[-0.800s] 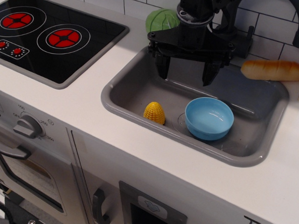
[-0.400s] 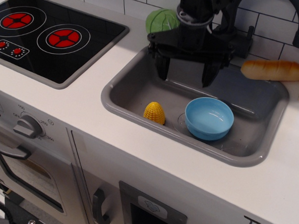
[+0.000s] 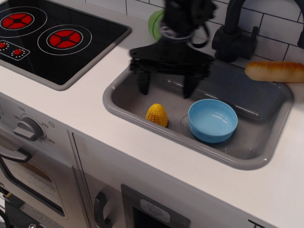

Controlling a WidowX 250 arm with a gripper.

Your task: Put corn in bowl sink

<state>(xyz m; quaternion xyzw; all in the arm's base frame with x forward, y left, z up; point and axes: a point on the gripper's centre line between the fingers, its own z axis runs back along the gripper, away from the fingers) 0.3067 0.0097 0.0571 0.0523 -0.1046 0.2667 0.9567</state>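
Observation:
The yellow corn (image 3: 157, 115) stands on the floor of the grey sink (image 3: 122, 106), near its front left wall. The light blue bowl (image 3: 213, 120) sits empty just right of the corn, also in the sink. My gripper (image 3: 164, 89) hangs open above the sink's left part, its two black fingers spread wide, just above and slightly behind the corn. It holds nothing.
A tan bread loaf (image 3: 278, 71) lies on the counter behind the sink at right. A green cabbage (image 3: 156, 22) sits behind the gripper. A black faucet (image 3: 241, 27) stands at the sink's back. A black stove (image 3: 49, 34) with red burners is at left.
My gripper has moved left and toward the front, from over the sink's back middle to just above the corn. It stays open. Corn and bowl have not moved.

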